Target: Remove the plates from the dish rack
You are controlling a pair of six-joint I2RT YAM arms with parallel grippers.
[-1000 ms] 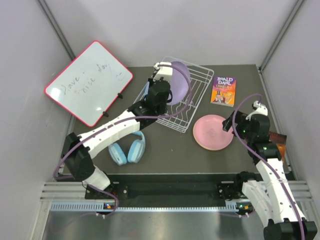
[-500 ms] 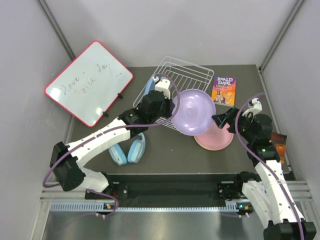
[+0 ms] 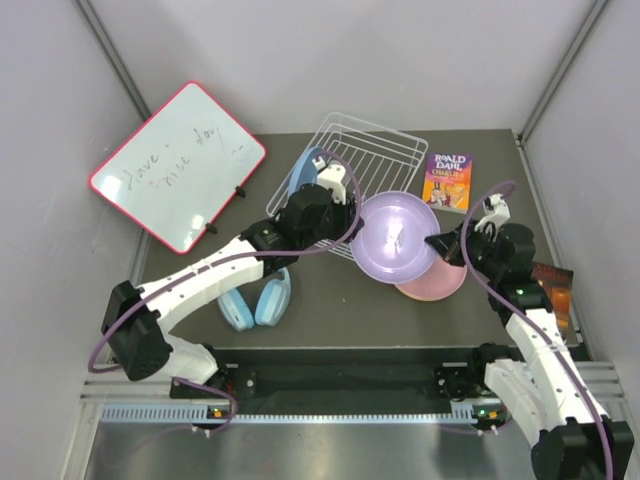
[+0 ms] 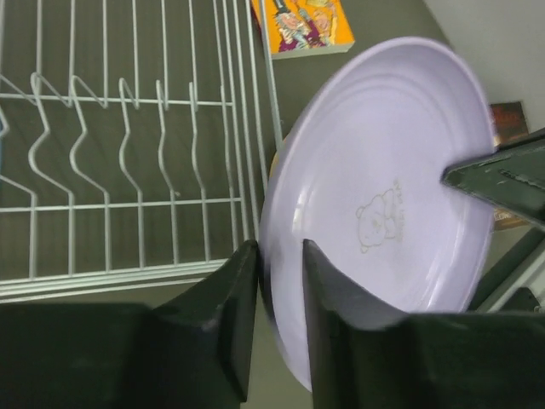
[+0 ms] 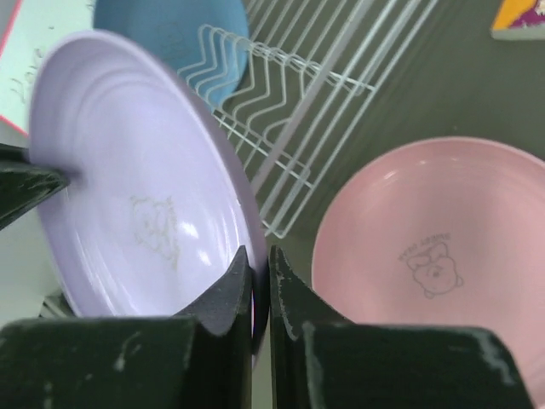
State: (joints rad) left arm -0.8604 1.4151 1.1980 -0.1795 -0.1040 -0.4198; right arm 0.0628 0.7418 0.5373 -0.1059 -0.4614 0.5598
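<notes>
Dark tabletop (image 3: 340, 300), white dish rack (image 3: 375, 165), pale walls (image 3: 350, 60)

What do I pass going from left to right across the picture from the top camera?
whiteboard → headphones → blue plate → purple plate → book

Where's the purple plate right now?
In the top view the purple plate is just right of the dish rack, overlapping the pink plate, with the left claw and right claw at opposite edges.
</notes>
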